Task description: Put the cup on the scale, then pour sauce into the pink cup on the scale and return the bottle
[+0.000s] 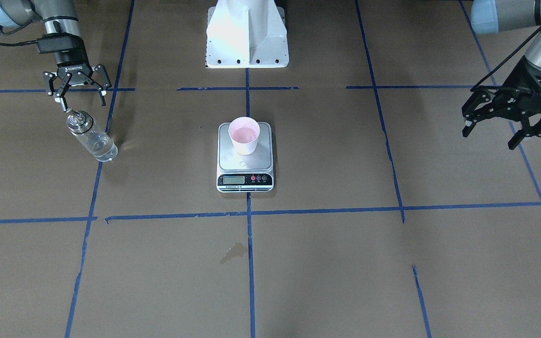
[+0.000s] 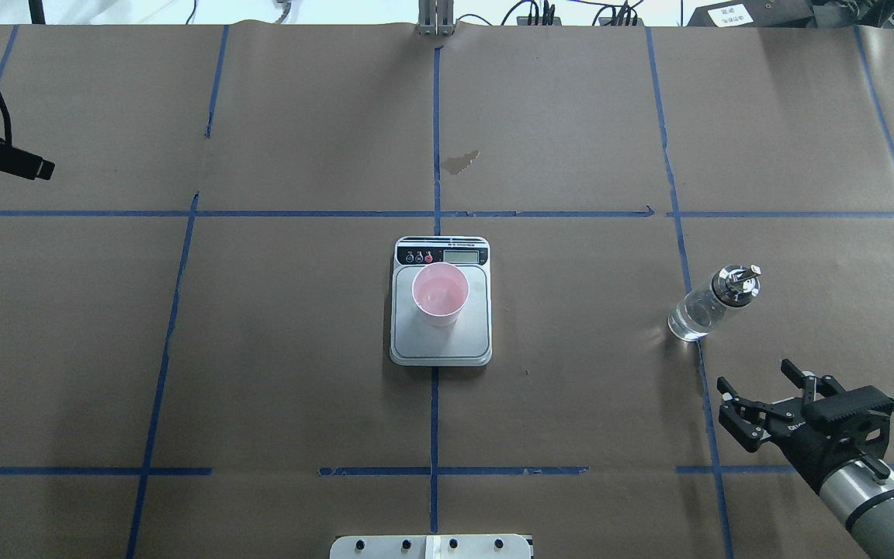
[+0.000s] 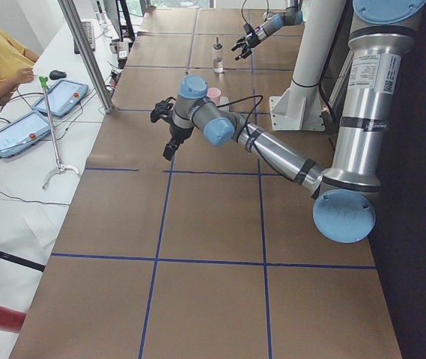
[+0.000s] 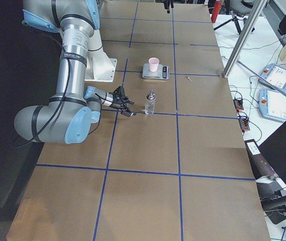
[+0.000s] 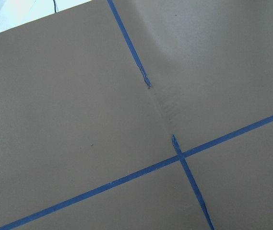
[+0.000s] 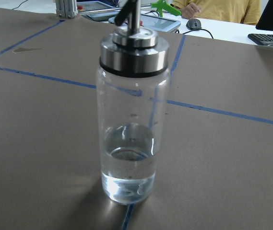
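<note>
**Operator:** On the far left of the tabletop (image 2: pixel 261 349), what are the jaws of the left gripper (image 1: pixel 489 135) doing?

**Observer:** You'll find them spread wide with nothing between them. They hang above bare brown paper, well apart from everything else.

**Operator:** And in the middle?

**Observer:** You have the scale (image 2: pixel 441 345) lying flat across a blue tape line (image 2: pixel 437 140). Its platform is a square of brushed steel with rounded corners and a white rim. The black display strip is on the side away from the robot. The cup (image 2: pixel 440 293) stands upright on that platform, toward the display end. It is round and tapered, pale outside and pink inside. You can't tell from these views whether there is liquid in it.

**Operator:** Anything else around it?

**Observer:** You can see a small dark stain (image 2: pixel 460 161) on the paper beyond the scale, apart from it.

**Operator:** And to the right?

**Observer:** Your bottle (image 2: pixel 707 307) stands upright on the tabletop, well to the right of the scale, with its base on a tape line. It is a clear glass cylinder with a black neck ring and a shiny metal pourer. The sauce (image 6: pixel 129 153), clear as water, fills its lower part. Past the bottle, the right gripper (image 2: pixel 761 388) points at it with its jaws wide open. It is near the glass but not touching it, and it grips nothing.
</note>
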### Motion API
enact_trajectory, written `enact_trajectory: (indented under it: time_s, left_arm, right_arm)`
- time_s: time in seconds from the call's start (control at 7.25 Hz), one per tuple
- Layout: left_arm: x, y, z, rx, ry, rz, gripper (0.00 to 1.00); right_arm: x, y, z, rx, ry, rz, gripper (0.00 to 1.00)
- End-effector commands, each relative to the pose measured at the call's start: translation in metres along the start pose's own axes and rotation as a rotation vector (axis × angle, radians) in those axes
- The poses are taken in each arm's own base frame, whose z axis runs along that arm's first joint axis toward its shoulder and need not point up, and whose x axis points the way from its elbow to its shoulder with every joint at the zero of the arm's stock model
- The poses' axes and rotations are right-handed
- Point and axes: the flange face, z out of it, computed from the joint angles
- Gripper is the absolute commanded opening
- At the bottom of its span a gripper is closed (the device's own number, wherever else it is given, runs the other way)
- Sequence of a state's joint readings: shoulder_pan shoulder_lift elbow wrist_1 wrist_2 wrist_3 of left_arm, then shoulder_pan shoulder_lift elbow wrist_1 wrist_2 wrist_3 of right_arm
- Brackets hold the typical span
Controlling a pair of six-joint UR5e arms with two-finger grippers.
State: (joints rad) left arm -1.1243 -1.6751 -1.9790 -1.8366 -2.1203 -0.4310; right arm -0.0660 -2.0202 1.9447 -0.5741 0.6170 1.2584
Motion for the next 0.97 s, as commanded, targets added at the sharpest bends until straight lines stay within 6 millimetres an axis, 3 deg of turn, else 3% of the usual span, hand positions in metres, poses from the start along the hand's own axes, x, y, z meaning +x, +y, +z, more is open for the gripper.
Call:
enact_trajectory:
  time_s: [0.0, 0.28, 0.41, 0.83]
  left_arm:
    - [-0.003, 0.000, 0.005, -0.010, 0.000, -0.006, 1.00]
    - [-0.008, 0.002, 0.012, -0.024, -0.005, -0.011, 1.00]
    - [-0.012, 0.003, 0.018, -0.038, -0.008, -0.019, 1.00]
    - [-0.019, 0.006, 0.028, -0.058, -0.012, -0.023, 1.00]
  right_arm:
    - [0.028, -0.008, -0.001, -0.047, 0.032, -0.002, 1.00]
    - [0.069, -0.031, 0.020, -0.147, 0.100, 0.063, 1.00]
    - [0.095, -0.055, 0.031, -0.241, 0.109, 0.110, 1.00]
    - [0.196, -0.121, 0.051, -0.351, 0.118, 0.012, 1.00]
